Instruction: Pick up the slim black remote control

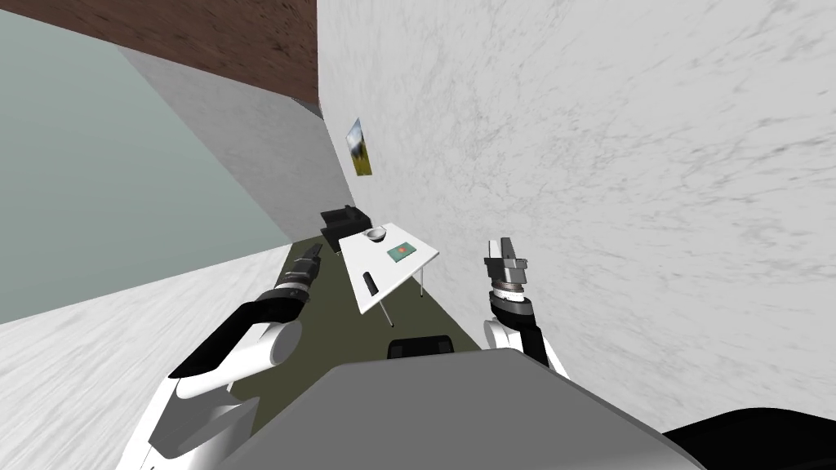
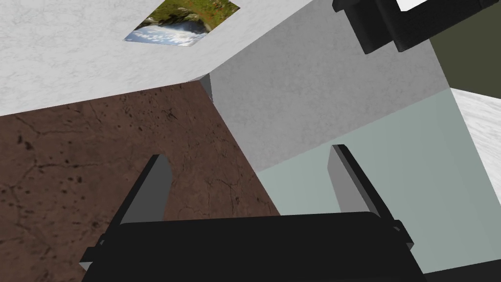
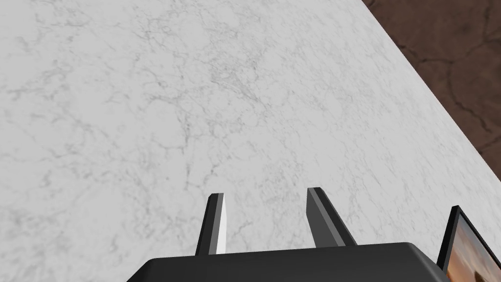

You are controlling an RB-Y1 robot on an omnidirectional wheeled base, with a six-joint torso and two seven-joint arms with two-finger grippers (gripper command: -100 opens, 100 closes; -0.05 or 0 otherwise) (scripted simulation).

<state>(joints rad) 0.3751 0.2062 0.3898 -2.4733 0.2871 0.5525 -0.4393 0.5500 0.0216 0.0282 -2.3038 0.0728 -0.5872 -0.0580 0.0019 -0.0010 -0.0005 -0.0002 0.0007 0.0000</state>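
The slim black remote point(image 1: 369, 283) lies on the near half of a small white table point(image 1: 412, 268) that stands ahead of me against the right wall. My left gripper point(image 1: 310, 253) hangs in the air to the left of the table, well short of the remote, and the left wrist view shows that gripper point(image 2: 249, 156) open with nothing between its fingers. Raised beside the right wall, to the right of the table, my right gripper point(image 1: 501, 247) is open and holds nothing; its fingers point(image 3: 217, 215) point at the wall.
A pale bowl point(image 1: 375, 235) and a flat green book point(image 1: 402, 251) share the table's far half. Black furniture point(image 1: 343, 222) stands behind the table, and a black part of my own body shows close in front. Dark green floor runs along the table's left.
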